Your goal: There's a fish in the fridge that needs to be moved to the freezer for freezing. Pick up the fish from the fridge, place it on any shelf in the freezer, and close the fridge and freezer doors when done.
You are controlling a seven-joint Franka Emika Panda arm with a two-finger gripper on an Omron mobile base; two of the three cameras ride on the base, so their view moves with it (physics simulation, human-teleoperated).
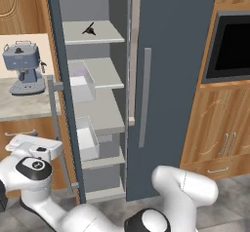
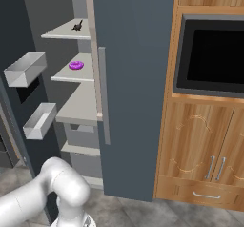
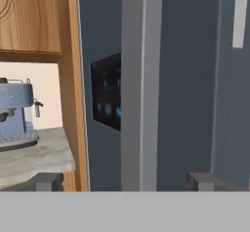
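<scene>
While the freezer (image 1: 97, 104) stands open, its door (image 1: 61, 94) swung wide, the fish (image 1: 89, 29) lies on an upper freezer shelf; the fridge door (image 1: 171, 80) beside it is shut. From the right, a purple doughnut (image 2: 76, 65) shows one shelf lower. At the hand (image 3: 124, 181), fingertips spread wide and empty, the door's lit control panel (image 3: 106, 94) faces an espresso machine (image 3: 14, 111) on the bench (image 3: 34, 158).

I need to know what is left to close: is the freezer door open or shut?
Open. The freezer door is swung outward with its bins facing the compartment, so the shelves and the fish are exposed.
</scene>
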